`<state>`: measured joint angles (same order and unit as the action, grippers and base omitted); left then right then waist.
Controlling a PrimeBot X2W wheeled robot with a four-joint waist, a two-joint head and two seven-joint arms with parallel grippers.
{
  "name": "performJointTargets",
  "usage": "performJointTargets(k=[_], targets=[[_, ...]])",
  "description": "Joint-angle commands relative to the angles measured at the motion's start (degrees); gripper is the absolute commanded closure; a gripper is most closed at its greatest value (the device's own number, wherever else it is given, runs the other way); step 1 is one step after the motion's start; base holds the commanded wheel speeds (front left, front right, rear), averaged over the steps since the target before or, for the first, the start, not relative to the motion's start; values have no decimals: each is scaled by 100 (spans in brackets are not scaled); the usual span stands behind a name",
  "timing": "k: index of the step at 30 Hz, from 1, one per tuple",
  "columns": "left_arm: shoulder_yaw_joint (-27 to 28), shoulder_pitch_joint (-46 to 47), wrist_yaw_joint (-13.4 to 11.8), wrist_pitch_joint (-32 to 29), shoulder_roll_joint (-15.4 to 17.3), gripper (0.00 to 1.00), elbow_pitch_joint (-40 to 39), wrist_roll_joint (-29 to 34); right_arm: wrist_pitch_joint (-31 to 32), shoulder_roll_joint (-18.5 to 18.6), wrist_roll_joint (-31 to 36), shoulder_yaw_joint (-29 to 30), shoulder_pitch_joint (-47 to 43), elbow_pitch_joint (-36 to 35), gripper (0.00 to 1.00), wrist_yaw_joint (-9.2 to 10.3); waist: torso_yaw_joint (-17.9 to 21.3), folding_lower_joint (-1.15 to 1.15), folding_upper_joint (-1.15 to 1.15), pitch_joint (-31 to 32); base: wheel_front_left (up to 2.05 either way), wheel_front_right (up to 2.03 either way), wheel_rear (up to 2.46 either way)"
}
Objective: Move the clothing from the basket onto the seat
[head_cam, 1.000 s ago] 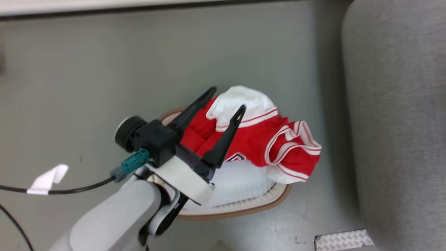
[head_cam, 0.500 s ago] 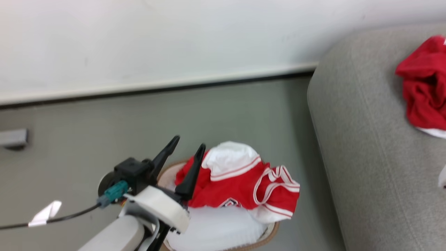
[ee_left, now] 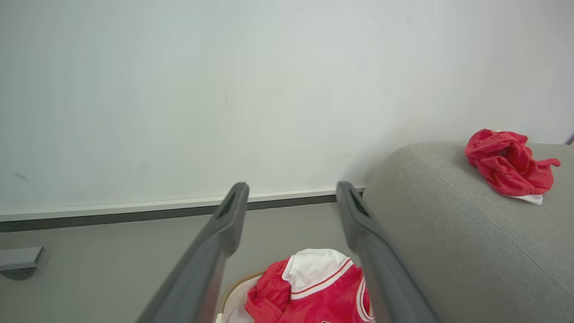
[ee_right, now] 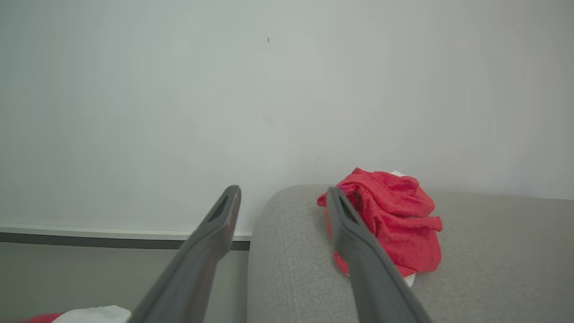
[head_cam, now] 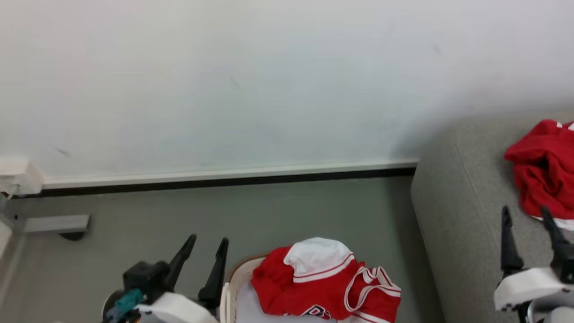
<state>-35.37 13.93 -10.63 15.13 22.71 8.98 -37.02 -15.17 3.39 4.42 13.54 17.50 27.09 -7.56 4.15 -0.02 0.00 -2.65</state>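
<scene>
Hovering with both tools empty. Left gripper (head_cam: 209, 238) sits at lower left of the head view, fingers spread wide, just left of the basket (head_cam: 232, 274) rim. Right gripper (head_cam: 524, 209) sits at lower right, fingers also spread wide, over the seat (head_cam: 453, 233). Garments are in two spots: a red-and-white clothing pile (head_cam: 323, 287) heaped in the basket at bottom centre, and a crumpled red piece (head_cam: 540, 170) lying on the seat at the right edge, just above my right fingertips. Grey floor (head_cam: 269, 215) runs between basket and wall (head_cam: 269, 89).
</scene>
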Motion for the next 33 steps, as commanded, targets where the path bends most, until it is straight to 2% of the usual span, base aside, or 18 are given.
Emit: performJointTargets(k=[1, 7, 13, 24, 33], targets=[[147, -213, -1, 1, -40, 0, 45, 80, 4, -22, -136, -121, -210, -57, 0, 14, -167, 2, 0, 212, 0, 0, 0], [765, -730, 115, 1, -269, 0, 151, 437, 4, -39, -568, -867, -726, -177, 0, 14, -316, 2, 0, 335, 0, 0, 0], [1347, -1233, 226, 2, -541, 0, 229, 959, 4, -35, -820, -1326, -1103, -300, 0, 14, -351, 2, 0, 508, 0, 0, 0], [2154, -1884, 597, 2, -1007, 0, 277, 1459, 4, -40, -1120, -1609, -1375, -410, 0, 15, -326, 2, 0, 705, 0, 0, 0], [2470, -1772, 919, 2, -1221, 0, 359, 1784, 4, -40, -1189, -1600, -1398, -427, 0, 15, -395, 2, 0, 665, 0, 0, 0]])
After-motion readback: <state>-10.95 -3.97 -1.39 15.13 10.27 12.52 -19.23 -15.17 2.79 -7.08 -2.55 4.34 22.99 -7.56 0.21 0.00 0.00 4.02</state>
